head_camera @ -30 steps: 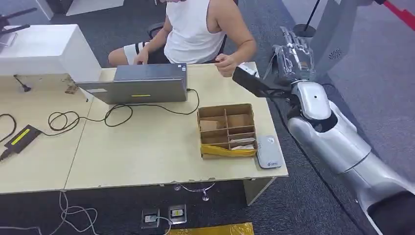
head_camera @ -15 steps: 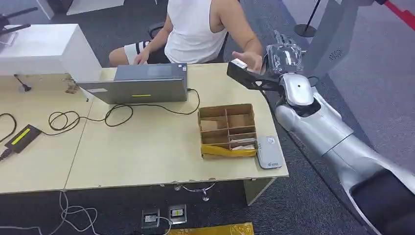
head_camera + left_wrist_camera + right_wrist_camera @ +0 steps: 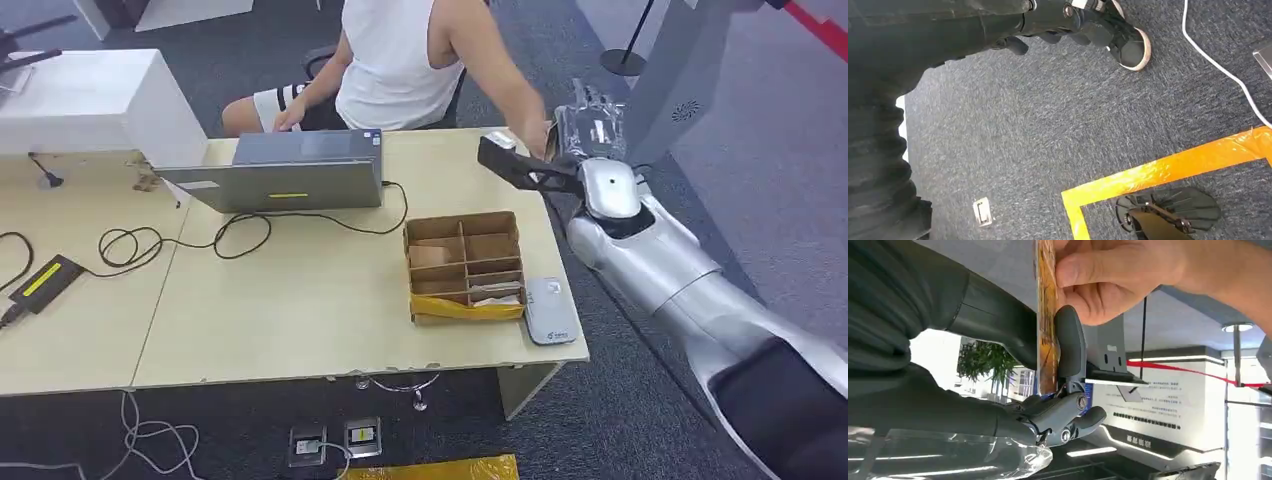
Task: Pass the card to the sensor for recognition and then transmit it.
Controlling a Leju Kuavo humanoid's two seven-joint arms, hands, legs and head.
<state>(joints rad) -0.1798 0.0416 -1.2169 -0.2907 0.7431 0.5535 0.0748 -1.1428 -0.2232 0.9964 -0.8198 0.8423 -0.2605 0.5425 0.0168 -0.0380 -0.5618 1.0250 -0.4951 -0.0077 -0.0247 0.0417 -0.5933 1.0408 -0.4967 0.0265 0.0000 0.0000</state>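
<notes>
Card (image 3: 1047, 320): pinched edge-on between thumb and fingers of the right hand (image 3: 1013, 370), raised past the desk's (image 3: 330, 300) far right corner for handover. A person's hand (image 3: 1118, 277) is closed on its free end (release judged imminent). Left hand: empty; whether open or closed cannot be told.

place: office or showroom floor | worktop (image 3: 300, 300) of pale wood with a laptop (image 3: 285, 170), trailing cables (image 3: 180, 240) and a power brick (image 3: 45, 280) | grey carpet (image 3: 780, 150) marked with orange tape (image 3: 1158, 172) | floor sockets (image 3: 340, 438) under the worktop | person seated (image 3: 400, 50) behind the laptop | printed wall panels (image 3: 1158, 405) and ceiling lights (image 3: 1238, 327)
</notes>
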